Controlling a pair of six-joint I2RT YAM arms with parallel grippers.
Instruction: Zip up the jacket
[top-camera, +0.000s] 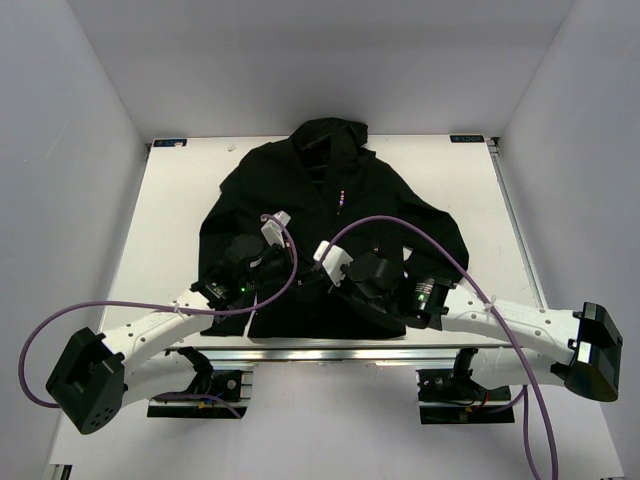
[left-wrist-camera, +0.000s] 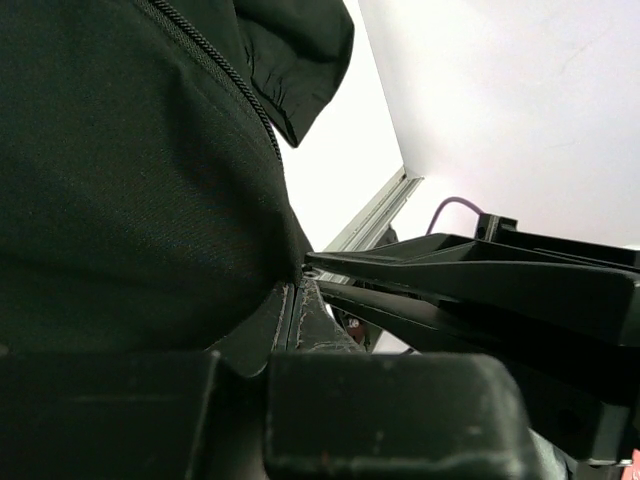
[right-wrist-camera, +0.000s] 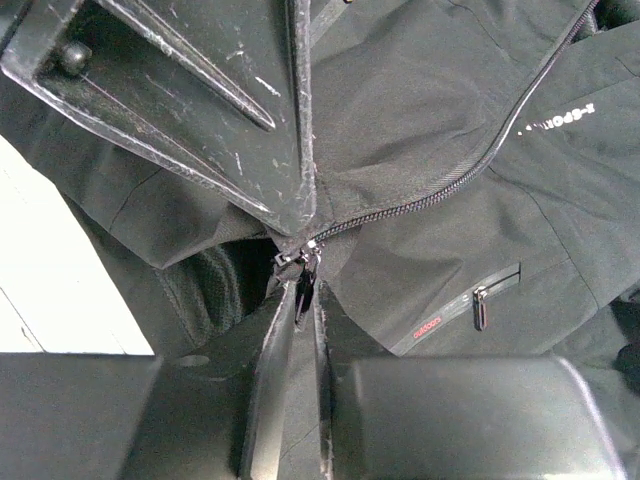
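Bright even light; jacket (top-camera: 330, 200) crushed black from top; wrist-cam foregrounds blurry.

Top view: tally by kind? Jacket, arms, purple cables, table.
jacket: 1
arms: 2 (left arm, right arm)
purple cables: 2 (left cable, right cable)
table: 1
Total: 6

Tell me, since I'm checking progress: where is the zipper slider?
Right wrist view, centre: the zipper slider sits at the jacket hem, at the tips of the right gripper.
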